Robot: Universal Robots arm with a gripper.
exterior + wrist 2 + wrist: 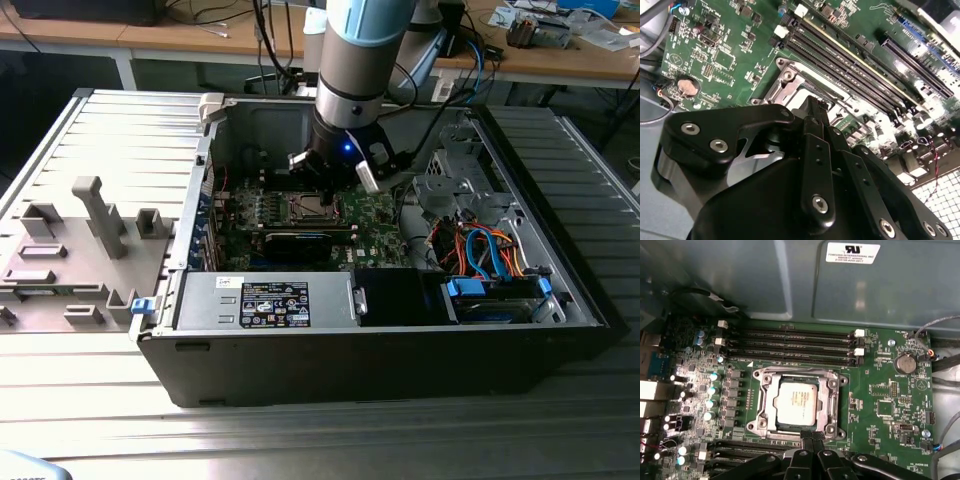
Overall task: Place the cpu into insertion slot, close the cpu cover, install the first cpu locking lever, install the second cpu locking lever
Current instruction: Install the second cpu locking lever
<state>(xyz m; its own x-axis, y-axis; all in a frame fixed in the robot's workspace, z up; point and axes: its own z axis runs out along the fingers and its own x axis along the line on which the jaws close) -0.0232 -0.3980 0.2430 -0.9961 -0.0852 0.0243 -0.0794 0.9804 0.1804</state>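
Square silver-grey cpu (pixel 797 401) seated in insertion slot (pixel 765 399), flat metal cpu cover (pixel 831 401) apparently framing it, black hand (pixel 813 437) fingers together, empty, at socket edge, green motherboard (pixel 880 405).

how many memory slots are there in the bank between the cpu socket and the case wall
4, lying side by side as long black memory slots between the insertion slot and the case wall. More slots sit on the socket's opposite side, partly hidden by the tool.
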